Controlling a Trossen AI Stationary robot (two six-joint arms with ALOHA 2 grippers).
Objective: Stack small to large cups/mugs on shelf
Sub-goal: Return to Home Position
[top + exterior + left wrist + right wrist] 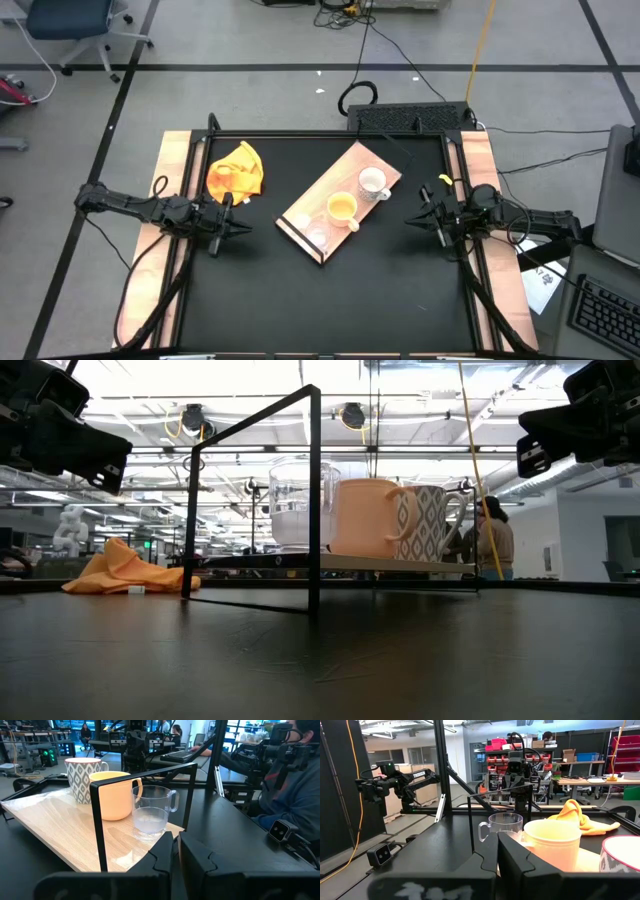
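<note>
The light wood shelf stands slantwise at the table's middle, raised on a thin black frame. Three vessels stand upright on it in a row: the clear glass cup at the near end, the yellow-orange mug in the middle, and the white grey-patterned mug at the far end. My left gripper hovers shut to the left of the shelf. My right gripper hovers shut to its right. Both are empty and above the tabletop. The left wrist view shows the cup nearest.
A crumpled yellow cloth lies on the table at the far left, behind my left gripper. Wooden side boards run along both table edges. A dark box sits at the far edge. People sit in the room beyond.
</note>
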